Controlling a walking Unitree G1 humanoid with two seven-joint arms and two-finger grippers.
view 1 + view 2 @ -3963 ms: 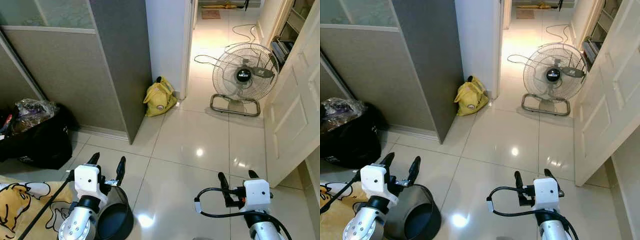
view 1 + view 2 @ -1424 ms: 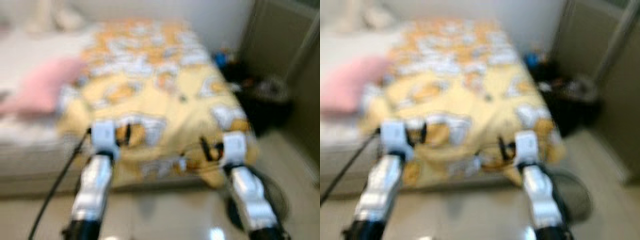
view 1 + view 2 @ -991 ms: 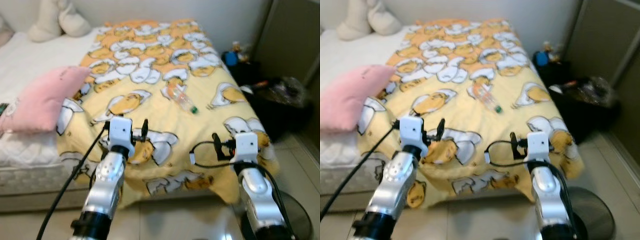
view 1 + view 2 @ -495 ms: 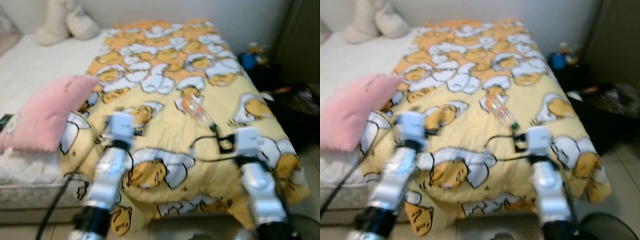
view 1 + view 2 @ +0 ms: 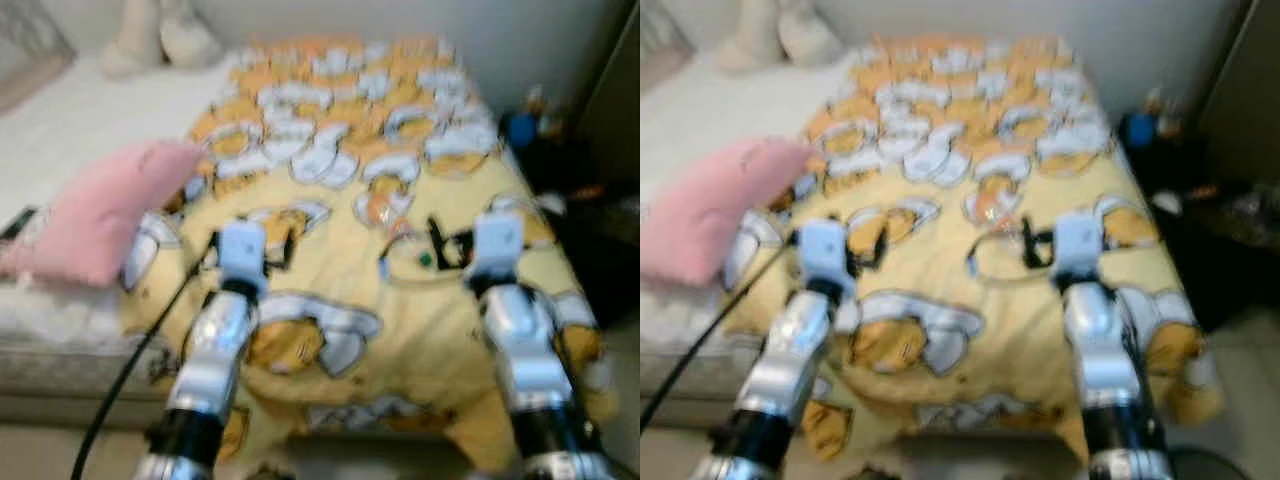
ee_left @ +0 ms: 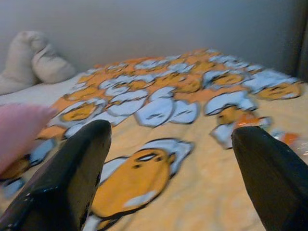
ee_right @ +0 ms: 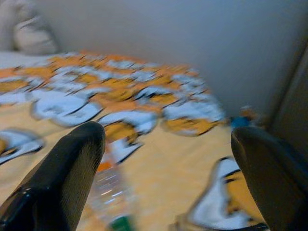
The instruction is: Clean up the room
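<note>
A clear plastic bottle (image 5: pixel 388 212) with an orange label and green cap lies on the yellow cartoon-print blanket (image 5: pixel 330 120) near the middle of the bed. My right gripper (image 5: pixel 462 240) hovers open just beside it, and the bottle (image 7: pixel 109 188) sits low between its fingers (image 7: pixel 62 178), a little ahead. Further left over the blanket, my left gripper (image 5: pixel 246 250) is open and holds nothing. The bottle (image 6: pixel 288 138) is off toward one of its fingers (image 6: pixel 269 178). The head views are blurred.
A pink pillow (image 5: pixel 100 215) lies on the white mattress (image 5: pixel 60 130) to the left. Cream cushions (image 5: pixel 160 35) rest at the head of the bed. Black bags (image 5: pixel 605 225) and a blue object (image 5: pixel 520 130) stand right of the bed.
The camera swung from the hallway floor and fan to the bed, then closed in. Both grippers now reach over the blanket, the right one near the bottle.
</note>
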